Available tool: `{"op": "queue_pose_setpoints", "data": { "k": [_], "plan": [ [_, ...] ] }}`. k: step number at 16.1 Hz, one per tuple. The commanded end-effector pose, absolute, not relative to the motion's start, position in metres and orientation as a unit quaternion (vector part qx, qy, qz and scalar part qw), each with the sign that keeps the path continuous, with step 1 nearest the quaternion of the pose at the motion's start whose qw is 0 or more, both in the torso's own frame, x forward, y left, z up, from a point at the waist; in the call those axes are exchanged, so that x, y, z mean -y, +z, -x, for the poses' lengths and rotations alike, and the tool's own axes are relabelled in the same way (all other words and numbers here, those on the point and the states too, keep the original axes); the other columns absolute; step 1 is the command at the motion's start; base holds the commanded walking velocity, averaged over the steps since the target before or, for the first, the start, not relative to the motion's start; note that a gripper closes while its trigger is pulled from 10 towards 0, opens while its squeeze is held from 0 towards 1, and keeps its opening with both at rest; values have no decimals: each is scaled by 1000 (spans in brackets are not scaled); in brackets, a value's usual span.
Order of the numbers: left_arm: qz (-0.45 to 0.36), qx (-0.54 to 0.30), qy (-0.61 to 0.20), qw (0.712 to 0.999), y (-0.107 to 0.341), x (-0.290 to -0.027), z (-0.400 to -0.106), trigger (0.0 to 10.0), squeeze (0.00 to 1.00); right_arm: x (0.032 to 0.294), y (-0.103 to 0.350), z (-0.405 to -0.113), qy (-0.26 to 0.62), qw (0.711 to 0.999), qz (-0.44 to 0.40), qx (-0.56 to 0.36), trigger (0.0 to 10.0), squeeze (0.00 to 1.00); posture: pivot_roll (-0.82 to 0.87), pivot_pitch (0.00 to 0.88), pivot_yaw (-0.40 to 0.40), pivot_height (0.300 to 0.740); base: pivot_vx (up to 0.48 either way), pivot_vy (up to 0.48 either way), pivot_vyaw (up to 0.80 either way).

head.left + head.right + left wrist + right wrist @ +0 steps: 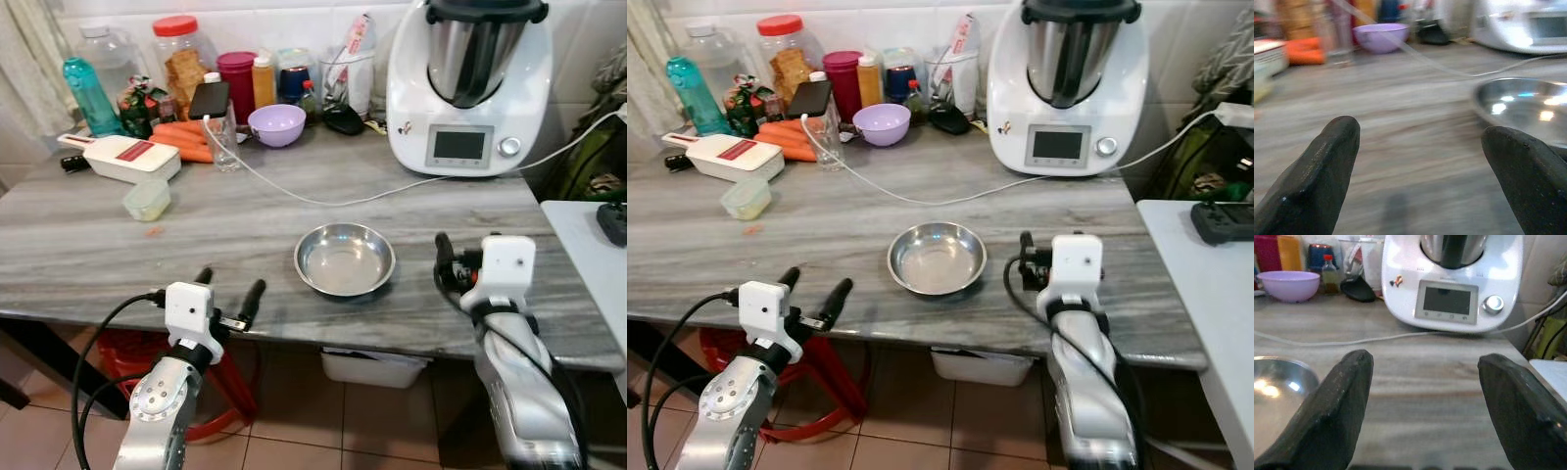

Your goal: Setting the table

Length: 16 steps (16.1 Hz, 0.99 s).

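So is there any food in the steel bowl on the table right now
No, the steel bowl sits bare inside, showing only its shiny metal bottom.

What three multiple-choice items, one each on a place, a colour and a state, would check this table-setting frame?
1. Where is the steel bowl?
A. near the table's front edge, between the two grippers
B. on the floor
C. on top of the white kitchen machine

2. What colour is the small bowl at the back of the table?
A. green
B. purple
C. black

3. How are the left gripper and right gripper?
A. both shut on the steel bowl
B. left holding a cup
C. both open, holding nothing

Answers: 1 A, the bowl sits between the arms. 2 B, it is lilac. 3 C, both wrist views show spread fingers with nothing between.
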<state>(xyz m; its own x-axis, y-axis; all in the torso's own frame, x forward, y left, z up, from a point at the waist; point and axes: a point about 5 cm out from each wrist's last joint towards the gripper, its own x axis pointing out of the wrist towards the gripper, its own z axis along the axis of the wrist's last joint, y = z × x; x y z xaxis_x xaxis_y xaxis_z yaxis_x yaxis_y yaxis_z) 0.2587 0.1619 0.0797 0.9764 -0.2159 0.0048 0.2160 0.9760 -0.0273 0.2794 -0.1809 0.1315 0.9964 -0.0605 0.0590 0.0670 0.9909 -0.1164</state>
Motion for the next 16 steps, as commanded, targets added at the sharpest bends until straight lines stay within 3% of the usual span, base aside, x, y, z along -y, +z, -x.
{"op": "queue_pose_setpoints", "data": {
  "k": [1, 5, 10, 14, 16],
  "plan": [
    [9, -12, -91, 996, 76, -166, -259, 10000, 0, 175, 136, -277, -19, 997, 57, 37, 10000, 0, -96, 0, 60, 740, 0, 0, 0],
    [9, -14, -75, 997, 76, -165, -260, 10000, 0, 179, 131, -264, -28, 999, 16, 26, 10000, 0, -95, 0, 53, 740, 0, 0, 0],
    [2, -24, -36, 999, 73, -173, -260, 10000, 0, 191, 122, -244, -48, 998, 31, 13, 10000, 0, -89, 0, 54, 740, 0, 0, 0],
    [-8, -23, -29, 999, 74, -173, -262, 10000, 0, 186, 124, -247, -43, 999, 23, 15, 10000, 0, -86, 0, 56, 740, 0, 0, -736],
    [-9, -21, -27, 999, 76, -173, -263, 10000, 0, 184, 125, -249, -40, 999, 25, 18, 10000, 0, -84, 0, 55, 740, -124, 0, 0]
  ]
}}
